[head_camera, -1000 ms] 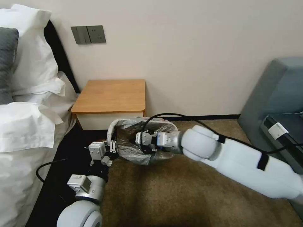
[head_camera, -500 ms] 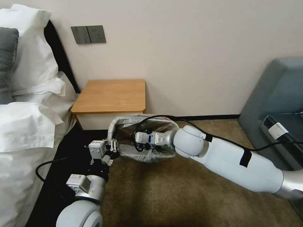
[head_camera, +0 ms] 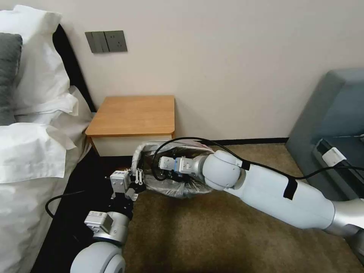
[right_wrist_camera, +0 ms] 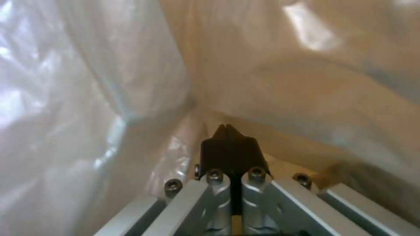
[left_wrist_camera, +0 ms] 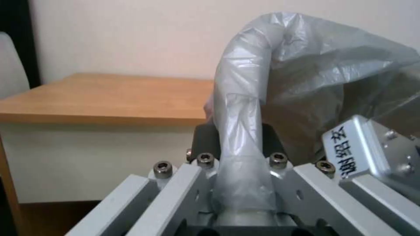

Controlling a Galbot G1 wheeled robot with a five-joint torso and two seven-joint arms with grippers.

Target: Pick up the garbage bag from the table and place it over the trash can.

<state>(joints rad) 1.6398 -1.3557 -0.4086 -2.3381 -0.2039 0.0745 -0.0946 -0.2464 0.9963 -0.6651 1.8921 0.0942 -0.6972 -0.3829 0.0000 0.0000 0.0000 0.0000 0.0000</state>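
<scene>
Translucent grey garbage bag (head_camera: 178,188) draped over the trash can (head_camera: 172,151) on carpet beside the nightstand (head_camera: 132,115), left gripper (left_wrist_camera: 238,144) clamped on the bag's edge, right gripper (right_wrist_camera: 229,136) inside the bag, fingers together.

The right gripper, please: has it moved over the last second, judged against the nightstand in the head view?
Yes. The right gripper, shut inside the garbage bag, has shifted toward the robot's left, ending nearer the table front.

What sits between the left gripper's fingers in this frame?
A bunched strip of the garbage bag runs between the left gripper's fingers, clamped there, as the left wrist view shows.
</scene>
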